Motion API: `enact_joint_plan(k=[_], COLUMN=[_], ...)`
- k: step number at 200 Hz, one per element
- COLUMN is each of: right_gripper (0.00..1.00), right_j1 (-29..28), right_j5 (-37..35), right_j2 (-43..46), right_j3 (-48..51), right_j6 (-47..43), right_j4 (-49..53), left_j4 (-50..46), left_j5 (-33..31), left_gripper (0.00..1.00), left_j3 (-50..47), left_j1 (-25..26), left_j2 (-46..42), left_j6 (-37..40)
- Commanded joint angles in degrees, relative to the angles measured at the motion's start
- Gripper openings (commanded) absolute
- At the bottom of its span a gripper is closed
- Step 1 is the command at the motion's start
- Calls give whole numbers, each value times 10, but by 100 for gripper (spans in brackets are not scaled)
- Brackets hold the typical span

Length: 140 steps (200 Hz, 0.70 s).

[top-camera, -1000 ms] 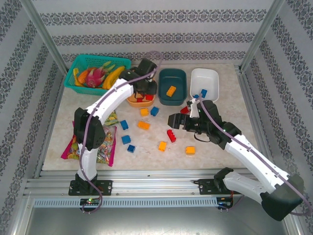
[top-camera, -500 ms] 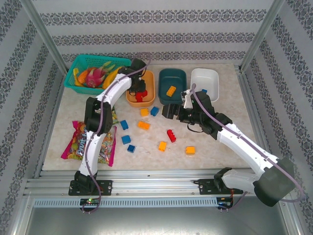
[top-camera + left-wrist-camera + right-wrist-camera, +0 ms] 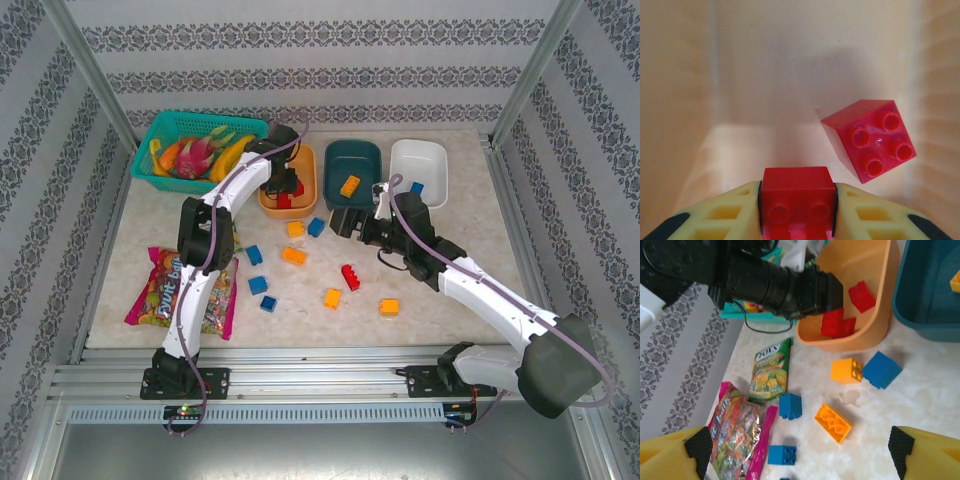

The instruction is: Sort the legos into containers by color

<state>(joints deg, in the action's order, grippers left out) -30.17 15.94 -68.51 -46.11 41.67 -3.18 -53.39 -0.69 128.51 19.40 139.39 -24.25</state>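
1. Inside the orange bowl [image 3: 740, 75], the left gripper [image 3: 797, 202] is closed on a held red brick [image 3: 797, 187]. Its yellow fingers [image 3: 720, 220] press the brick's two sides, and the studs face the wrist camera.
2. Just to the right, a loose red brick [image 3: 869, 139] lies tilted on the bowl floor, four studs showing (clear of the held one in this view).
3. From above, the orange bowl is the left one in a row of three. The dark teal bowl [image 3: 368, 150] in the middle holds an orange-yellow brick [image 3: 349, 186], and the white bowl [image 3: 430, 155] on the right holds blue bricks [image 3: 416, 188].
4. The right gripper [image 3: 342, 222] hangs over the table [image 3: 470, 230] just in front of the dark teal bowl. It is spread wide and holds nothing, its fingertips [image 3: 665, 455] standing at the wrist view's lower corners.
5. Between them on the table lie a square orange brick [image 3: 846, 370] touching a blue brick [image 3: 881, 369], both near the orange bowl. A long orange brick [image 3: 832, 423] lies nearer the camera.
6. Further out, a long red brick [image 3: 350, 277], more blue ones [image 3: 258, 285] and two orange ones [image 3: 389, 307] lie scattered.
7. At the left edge lies a candy bag [image 3: 160, 295], and a teal basket [image 3: 160, 130] of fruit stands at the far left corner.
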Motion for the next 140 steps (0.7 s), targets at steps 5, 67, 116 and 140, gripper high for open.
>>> enact_joint_plan(k=[5,67,116,140], right_gripper=[93,93,92,92], right_j1=[-6,-32,-121,-173], right_j5=[-15,-25,-41,-58], right_j2=[-14,-19,-86,-159], right_j3=[5,-12,-67,-125], right_j6=[-15,-68,-139,-163], right_j4=[-50,-2,61,86], left_j4=[-38,-34,-20,15], left_j5=[-11,8,22,21], left_gripper=[42,59,63,66], left_j3=[14,24,-45,-196], left_j1=[-6,-5,-11,-28], left_j2=[7,-47,-190,-318], left_j6=[-11,-28,-67,-104])
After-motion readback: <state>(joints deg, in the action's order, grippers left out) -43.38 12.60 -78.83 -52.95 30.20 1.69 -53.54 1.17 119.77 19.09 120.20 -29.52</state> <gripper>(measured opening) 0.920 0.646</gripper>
